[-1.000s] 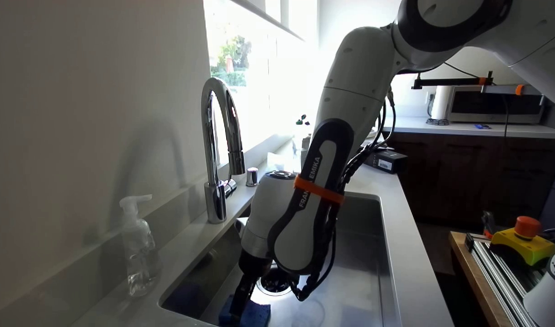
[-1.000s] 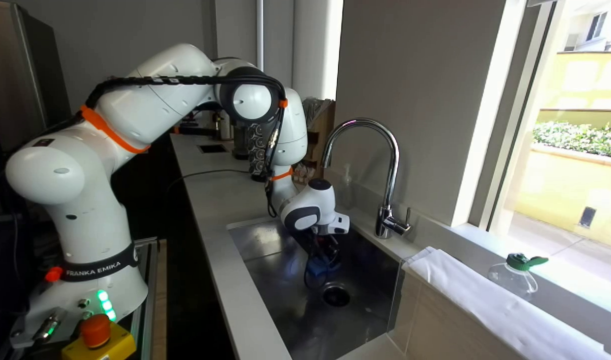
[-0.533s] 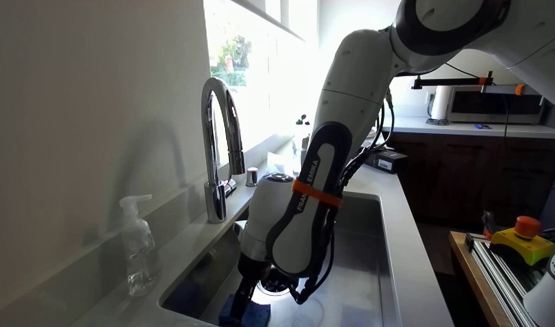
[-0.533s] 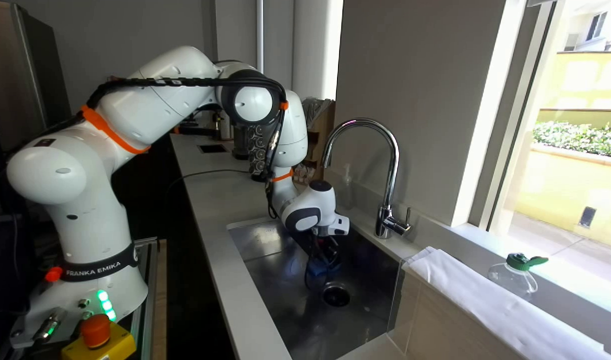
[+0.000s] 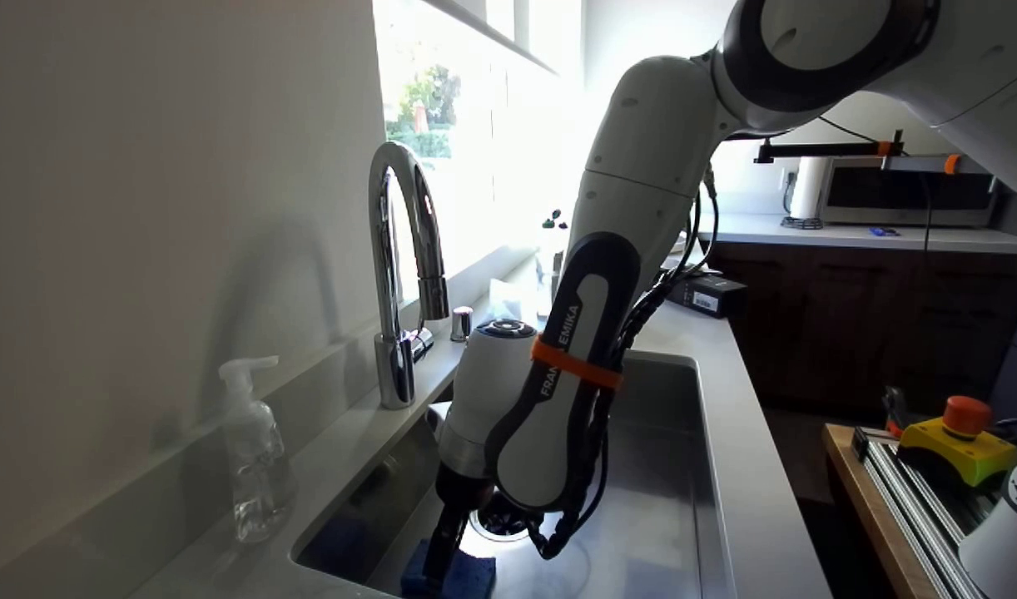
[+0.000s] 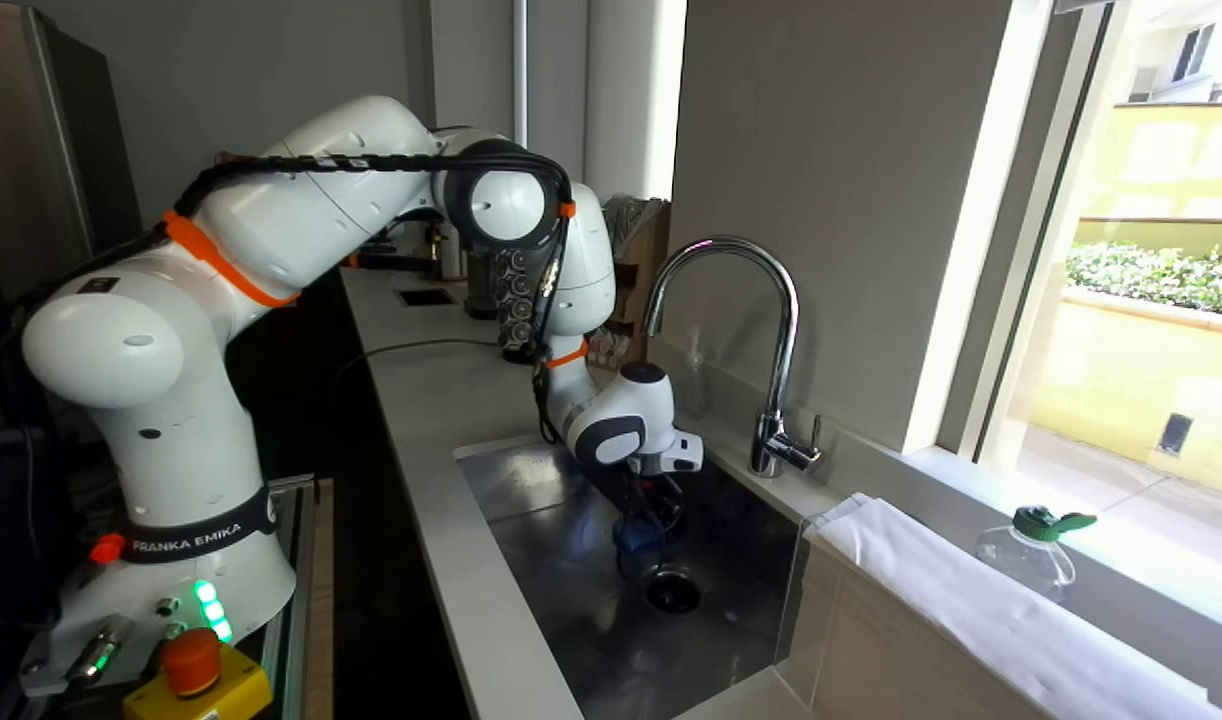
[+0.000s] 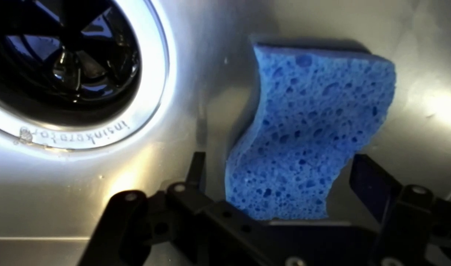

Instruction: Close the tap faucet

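The tap faucet [image 5: 394, 370] is tall shiny chrome with a high arched spout. It stands upright behind the sink and also shows in an exterior view [image 6: 768, 440], where its small side lever [image 6: 816, 432] points up. No water stream shows under the spout. My gripper [image 7: 279, 155] is low in the sink, apart from the faucet. It is open, with one black finger on each side of a blue sponge [image 7: 310, 122]. Gaps show between the fingers and the sponge. In an exterior view the gripper [image 5: 440, 557] partly covers the sponge [image 5: 473, 576]. The faucet is out of the wrist view.
The steel sink [image 5: 642, 491] has a drain [image 7: 151, 74] beside the sponge. A clear soap dispenser [image 5: 255, 457] stands on the counter near the faucet. A white cloth [image 6: 1011, 610] and a green-capped bottle [image 6: 1031, 555] lie beyond the faucet.
The arm has sunk slightly and shifted a little to the left in an exterior view. The sponge and the faucet look unmoved.
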Controlling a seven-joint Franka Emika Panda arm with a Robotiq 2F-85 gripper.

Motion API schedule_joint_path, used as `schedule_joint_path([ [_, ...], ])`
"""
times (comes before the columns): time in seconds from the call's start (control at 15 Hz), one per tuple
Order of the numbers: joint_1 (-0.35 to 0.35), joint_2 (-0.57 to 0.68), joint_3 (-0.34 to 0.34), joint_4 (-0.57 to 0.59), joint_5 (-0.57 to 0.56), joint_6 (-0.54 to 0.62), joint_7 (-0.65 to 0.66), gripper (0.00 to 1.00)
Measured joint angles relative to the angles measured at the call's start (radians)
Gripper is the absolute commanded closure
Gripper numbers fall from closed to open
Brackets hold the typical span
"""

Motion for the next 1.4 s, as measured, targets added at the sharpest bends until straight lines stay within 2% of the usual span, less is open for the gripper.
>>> schedule_joint_path([
  [0.13, 0.005, 0.009, -0.001, 0.008, 0.0, 0.0, 0.0, 0.01],
  [0.27, 0.009, 0.021, 0.0, 0.021, 0.0, 0.0, 0.0, 0.09],
  [0.33, 0.011, 0.026, 0.0, 0.026, 0.0, 0.0, 0.0, 0.3],
  [0.47, 0.015, 0.035, 0.0, 0.038, 0.0, 0.0, 0.0, 0.35],
  [0.6, 0.018, 0.042, -0.001, 0.047, 0.0, 0.0, 0.0, 0.51],
  [1.07, 0.038, 0.045, -0.001, 0.076, 0.0, 0.0, 0.006, 1.0],
  [1.13, 0.041, 0.046, -0.001, 0.078, 0.0, 0.0, 0.007, 0.94],
  [1.2, 0.042, 0.047, -0.001, 0.079, 0.0, 0.0, 0.007, 0.98],
  [1.4, 0.039, 0.047, -0.001, 0.08, 0.0, 0.0, 0.008, 0.96],
])
